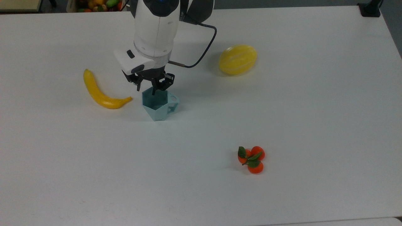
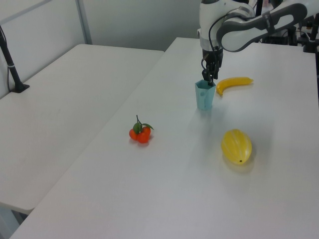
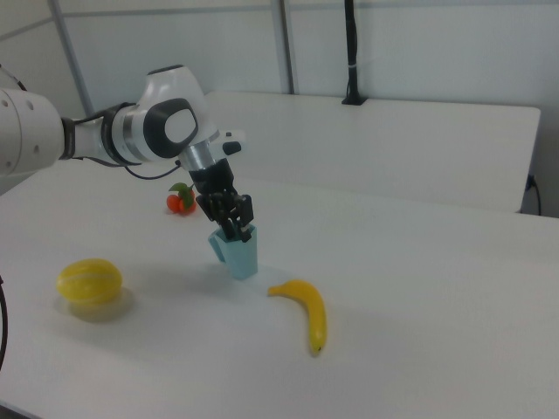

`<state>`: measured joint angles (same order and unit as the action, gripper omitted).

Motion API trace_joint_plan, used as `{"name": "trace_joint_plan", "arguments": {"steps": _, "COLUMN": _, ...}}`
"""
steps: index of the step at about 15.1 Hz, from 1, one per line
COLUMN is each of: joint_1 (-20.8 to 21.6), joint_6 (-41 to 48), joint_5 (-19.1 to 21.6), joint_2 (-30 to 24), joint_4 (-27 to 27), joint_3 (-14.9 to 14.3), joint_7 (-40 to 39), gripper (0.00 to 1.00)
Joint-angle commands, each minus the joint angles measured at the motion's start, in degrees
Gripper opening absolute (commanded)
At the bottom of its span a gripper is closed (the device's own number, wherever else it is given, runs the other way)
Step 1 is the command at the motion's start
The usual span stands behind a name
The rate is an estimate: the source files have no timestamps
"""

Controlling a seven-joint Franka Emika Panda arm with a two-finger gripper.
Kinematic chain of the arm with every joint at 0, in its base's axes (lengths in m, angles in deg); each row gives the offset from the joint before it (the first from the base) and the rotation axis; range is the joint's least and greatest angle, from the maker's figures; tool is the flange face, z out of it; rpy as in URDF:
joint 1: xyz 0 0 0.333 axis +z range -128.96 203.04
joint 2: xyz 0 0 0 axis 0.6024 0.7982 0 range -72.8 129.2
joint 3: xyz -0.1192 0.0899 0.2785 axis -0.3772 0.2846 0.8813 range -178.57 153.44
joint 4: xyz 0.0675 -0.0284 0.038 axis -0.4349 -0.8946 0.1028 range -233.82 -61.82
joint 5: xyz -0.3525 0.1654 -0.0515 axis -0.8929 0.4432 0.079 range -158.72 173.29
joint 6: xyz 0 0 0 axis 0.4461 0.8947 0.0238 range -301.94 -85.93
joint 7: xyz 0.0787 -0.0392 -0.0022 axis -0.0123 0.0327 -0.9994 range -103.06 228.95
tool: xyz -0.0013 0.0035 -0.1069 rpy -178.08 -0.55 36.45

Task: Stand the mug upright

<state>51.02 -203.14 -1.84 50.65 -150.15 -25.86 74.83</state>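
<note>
While upright on the table, pale teal faceted mug, rim released by end effector.

1 mug right under the gripper. 1 banana just to the top view's left of it. 1 yellow melon off to the top view's right. 1 cluster of 3 oranges, well apart, lower right. All on 1 table.
</note>
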Motion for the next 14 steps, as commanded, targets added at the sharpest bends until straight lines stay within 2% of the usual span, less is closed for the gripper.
{"name": "trace_joint_plan", "arguments": {"steps": 1, "joint_1": -1.75, "joint_6": -0.42, "joint_5": 5.51, "joint_2": -5.65, "joint_4": -1.45, "joint_3": -0.51, "joint_7": -2.91, "gripper": 1.0}}
{"name": "trace_joint_plan", "arguments": {"steps": 5, "joint_1": -5.53, "joint_6": 7.82, "joint_5": 11.75, "joint_2": -11.62, "joint_4": -1.54, "joint_3": -0.6, "joint_7": -10.81, "gripper": 1.0}}
{"name": "trace_joint_plan", "arguments": {"steps": 10, "joint_1": -9.93, "joint_6": 15.73, "joint_5": 12.73, "joint_2": -17.96, "joint_4": -1.45, "joint_3": -0.86, "joint_7": -14.34, "gripper": 1.0}}
{"name": "trace_joint_plan", "arguments": {"steps": 14, "joint_1": -10.9, "joint_6": 17.07, "joint_5": 12.72, "joint_2": -19.2, "joint_4": -1.45, "joint_3": -0.86, "joint_7": -14.25, "gripper": 1.0}}
